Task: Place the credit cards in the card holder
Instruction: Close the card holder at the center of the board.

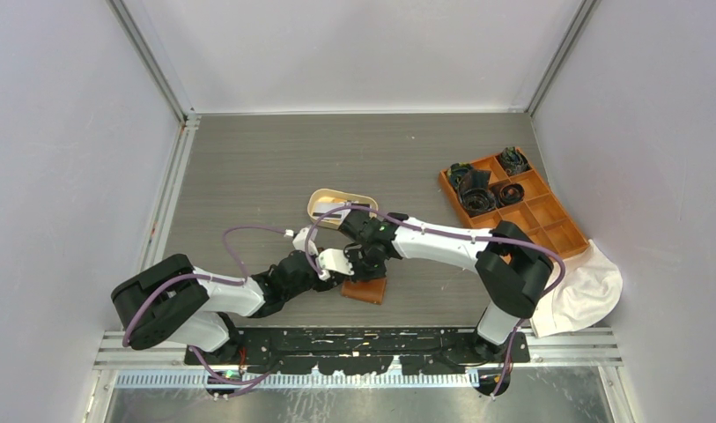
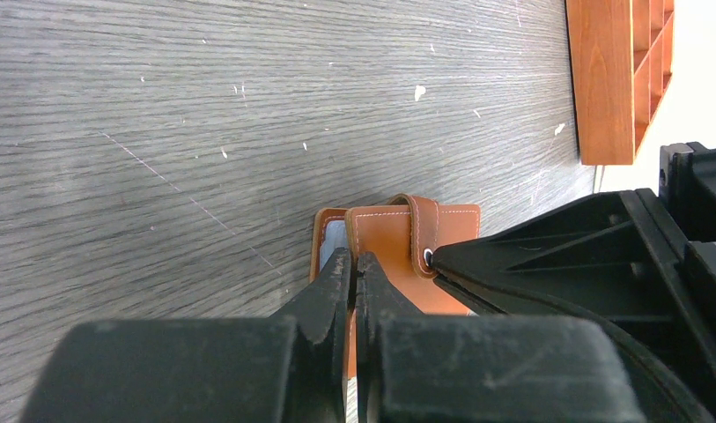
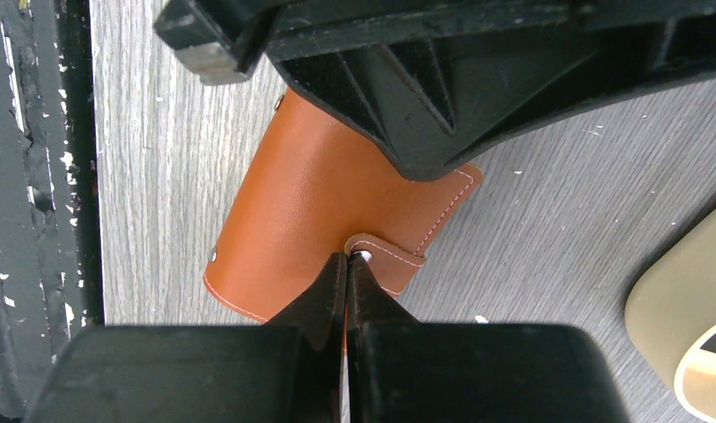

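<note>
Much of card holder (image 1: 370, 292) hidden.

Reaches the left arm in low from the left, elbow bent, with the left gripper (image 2: 355, 258) squeezed tight, fingers pressed together. Curls the right arm round from the right, with the right gripper (image 3: 347, 257) squeezed tight too. Holds both grippers close in the middle, tips maybe touching; hard to tell from above.

We find the left gripper (image 2: 354, 261) and right gripper (image 3: 347, 259) crowding the card holder (image 1: 365, 290); cream tray (image 1: 323, 198) close beyond; table (image 1: 239, 167) open far-left
</note>
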